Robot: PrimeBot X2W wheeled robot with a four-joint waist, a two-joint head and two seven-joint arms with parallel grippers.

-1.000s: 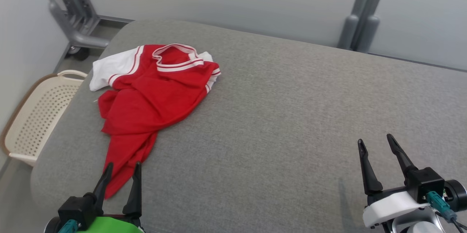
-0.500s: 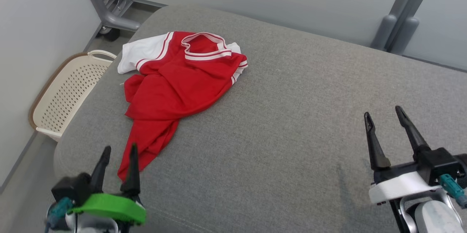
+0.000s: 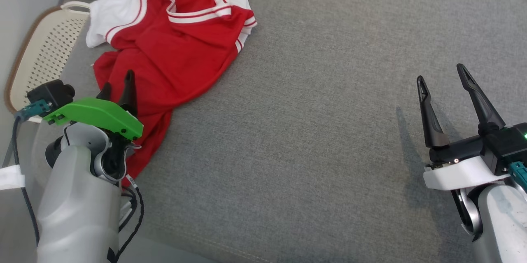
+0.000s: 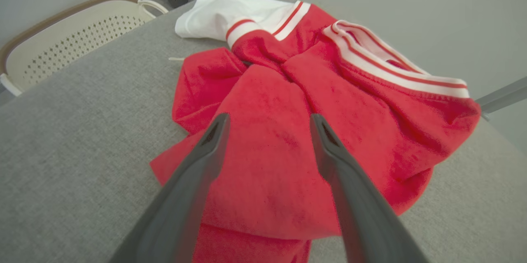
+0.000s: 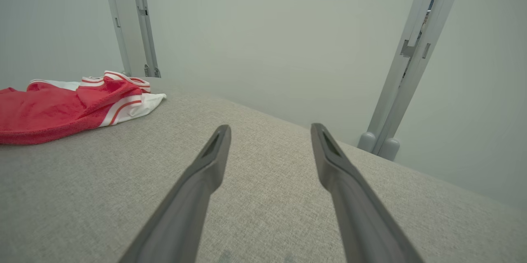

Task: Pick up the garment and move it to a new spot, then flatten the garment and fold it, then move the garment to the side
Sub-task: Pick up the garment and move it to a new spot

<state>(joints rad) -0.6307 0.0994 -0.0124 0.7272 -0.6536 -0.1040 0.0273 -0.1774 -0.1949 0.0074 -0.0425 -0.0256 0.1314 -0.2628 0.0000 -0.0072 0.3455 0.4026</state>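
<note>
The garment point(image 3: 173, 45) is a red shirt with white sleeves and striped trim, lying crumpled at the far left of the grey padded surface point(image 3: 313, 139). My left gripper point(image 3: 119, 82) hovers over its near red folds, jaws open and holding nothing. The left wrist view shows the garment point(image 4: 313, 102) spread beneath and between the two open fingers point(image 4: 214, 139). My right gripper point(image 3: 440, 73) stands open over bare grey fabric at the right, far from the shirt. In the right wrist view the garment point(image 5: 70, 106) lies far off to the left.
A cream perforated laundry basket point(image 3: 41, 53) sits on the floor just left of the surface's edge, also seen as a basket point(image 4: 61, 36) in the left wrist view. Grey metal posts point(image 5: 411, 57) stand against the pale wall behind.
The head camera has tilted down and closer. My left gripper has advanced from the shirt's near tip up over its red body. The right gripper stays open over the bare surface.
</note>
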